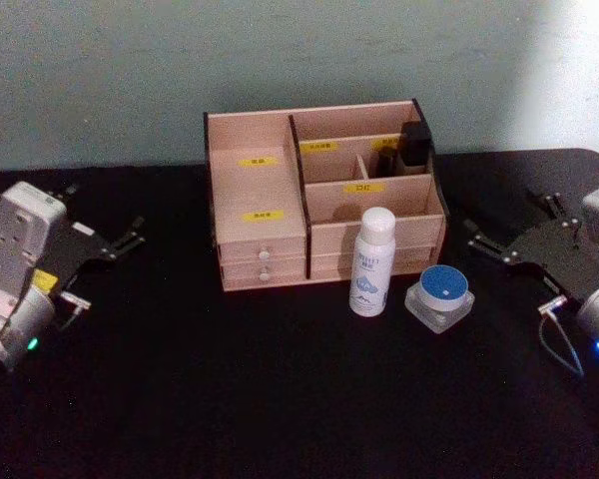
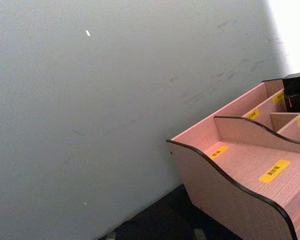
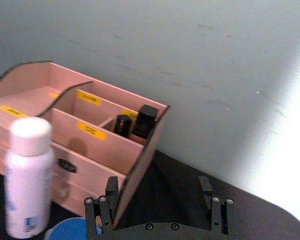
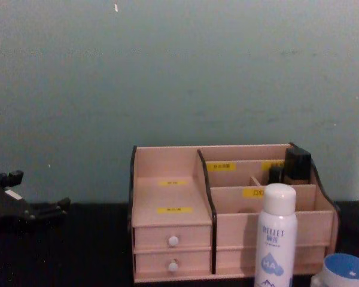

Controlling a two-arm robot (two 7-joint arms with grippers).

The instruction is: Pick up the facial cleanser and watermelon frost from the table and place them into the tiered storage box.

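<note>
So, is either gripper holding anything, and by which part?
Nothing is held: left gripper and right gripper are both open, apart from the white bottle and blue-lidded jar.

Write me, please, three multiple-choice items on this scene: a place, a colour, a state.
1. Where does the white bottle stand? A. In a drawer. B. On the table, before the tiered storage box. C. In a rear compartment.
2. What colour is the lid of the jar? A. Red. B. Green. C. Blue.
3. How is the right gripper? A. Open, empty. B. Shut on the bottle. C. Shut on the jar.
Answers: 1 B, it stands upright on the black top; 2 C, the lid shows blue; 3 A, its fingers stand apart, nothing between.
</note>
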